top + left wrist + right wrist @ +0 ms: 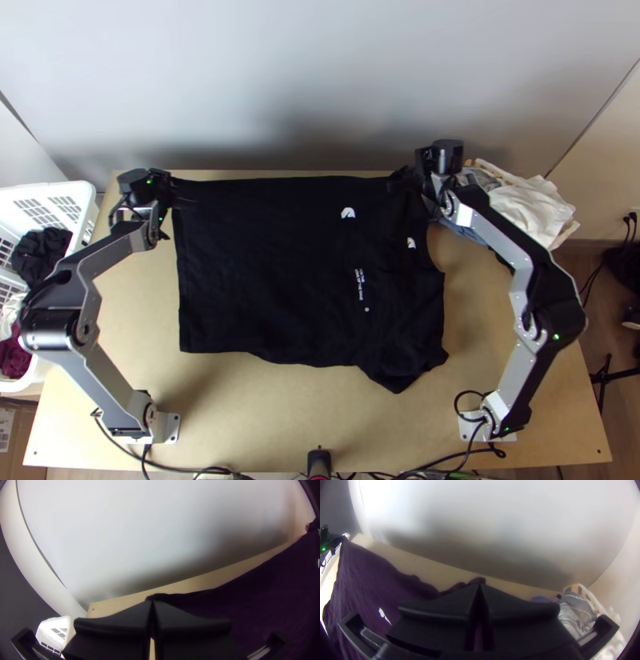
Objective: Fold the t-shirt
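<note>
The black cloth t-shirt (272, 272) stretches between the left gripper (170, 190) and the right gripper (402, 177), and from them over the light wooden table (240, 424) towards the arms' bases. Left of the left gripper, beside the table, is the white slatted plastic basket (86, 194), with a bunched black cloth (40, 252) and a maroon cloth (13, 357) in it. Just right of the right gripper lies a heap of white and grey cloths (532, 208); the smooth pale wall (320, 80) stands behind both grippers.
</note>
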